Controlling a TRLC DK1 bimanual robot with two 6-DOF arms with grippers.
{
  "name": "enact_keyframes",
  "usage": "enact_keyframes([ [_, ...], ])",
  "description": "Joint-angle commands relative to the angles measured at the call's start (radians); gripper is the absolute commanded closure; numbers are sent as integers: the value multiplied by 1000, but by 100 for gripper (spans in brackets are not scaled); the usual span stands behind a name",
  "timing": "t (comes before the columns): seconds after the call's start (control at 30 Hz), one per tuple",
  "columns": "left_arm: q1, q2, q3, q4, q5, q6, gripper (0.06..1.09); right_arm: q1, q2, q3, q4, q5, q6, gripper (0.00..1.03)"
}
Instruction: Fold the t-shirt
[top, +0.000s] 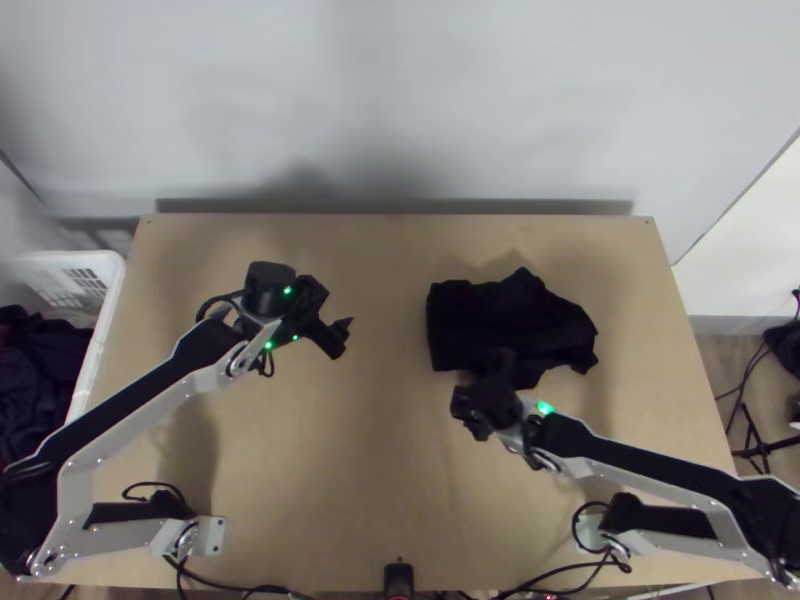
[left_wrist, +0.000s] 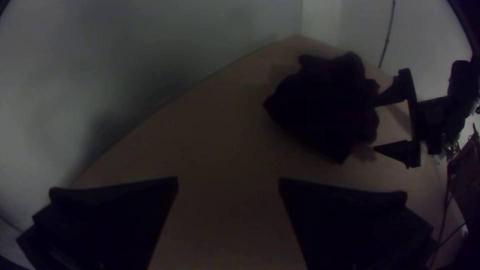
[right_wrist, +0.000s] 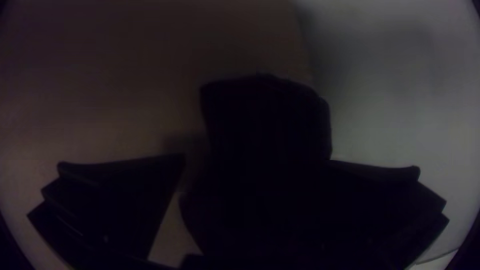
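Both pairs of fingers stand apart: left gripper (top: 344, 337) over the table (top: 380, 450), right gripper (top: 476, 388) by the t-shirt (top: 490, 320), seemingly bunched.

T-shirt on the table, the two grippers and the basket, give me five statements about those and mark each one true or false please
1. The t-shirt is spread flat with both sleeves out. False: it lies in a rumpled heap.
2. The left gripper is open. True.
3. The left gripper is holding the t-shirt. False: it is well apart from it.
4. The right gripper is nearer the t-shirt than the left gripper. True.
5. The white basket has dark cloth in it. True.
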Motion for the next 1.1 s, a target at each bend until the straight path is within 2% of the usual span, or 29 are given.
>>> enact_keyframes([
  [0.0, 19, -20, -27, 10, 1, -2, 11, 19, 125, 38, 58, 6, -17, 4],
  [0.17, 34, -18, -27, 19, 1, 1, 11, 13, 189, 53, 80, 6, -34, 4],
  [0.6, 71, -20, -33, 26, 1, 9, 11, -66, 303, 56, 238, 6, -163, 4],
  [1.07, 92, -35, -41, 26, 1, 24, 11, -99, 373, 94, 273, 3, -206, 4],
])
